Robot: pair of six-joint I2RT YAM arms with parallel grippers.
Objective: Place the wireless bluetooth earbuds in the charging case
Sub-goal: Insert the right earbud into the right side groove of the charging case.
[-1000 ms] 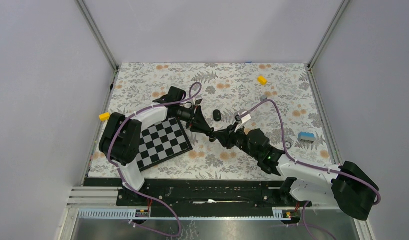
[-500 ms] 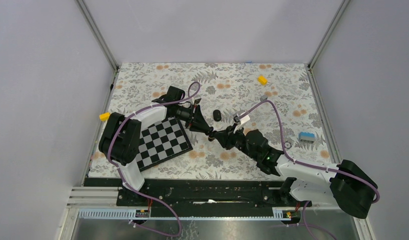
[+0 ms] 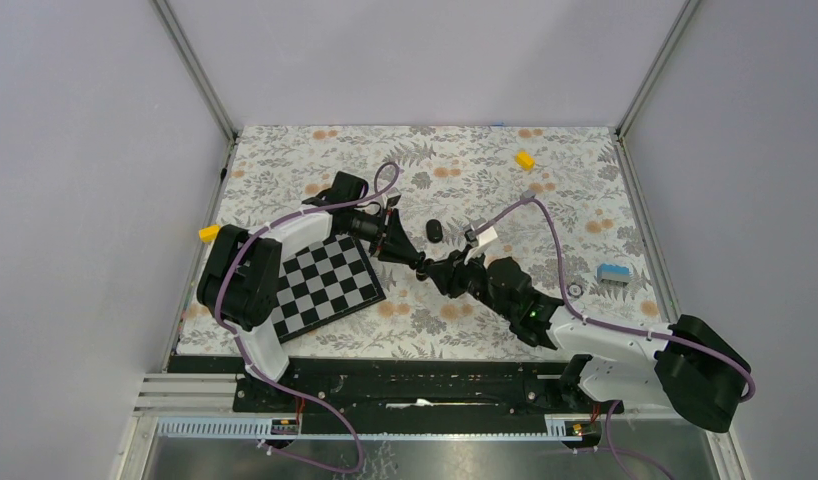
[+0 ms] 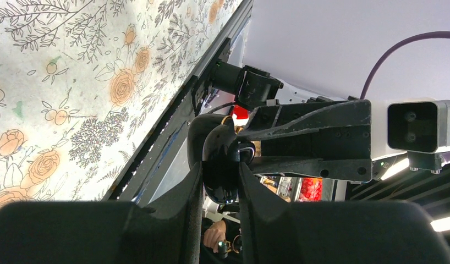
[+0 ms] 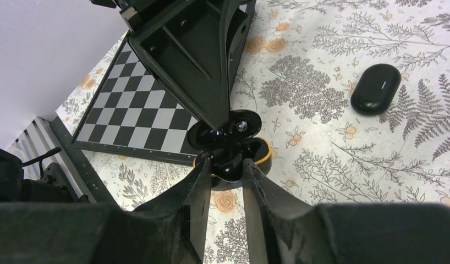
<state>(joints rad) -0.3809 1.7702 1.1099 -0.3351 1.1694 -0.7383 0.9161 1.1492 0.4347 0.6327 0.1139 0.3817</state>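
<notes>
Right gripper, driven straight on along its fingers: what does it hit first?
The charging case, pinched in the right gripper. Directly behind it is the left gripper, nose to nose, holding the same case from the opposite side. No free way ahead.

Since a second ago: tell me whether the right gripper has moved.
Yes, slightly. In the top view the right gripper has edged left and a little away from the arm bases, closing on the chessboard.

High rear camera looks down; both wrist cameras view the floral table closely.
</notes>
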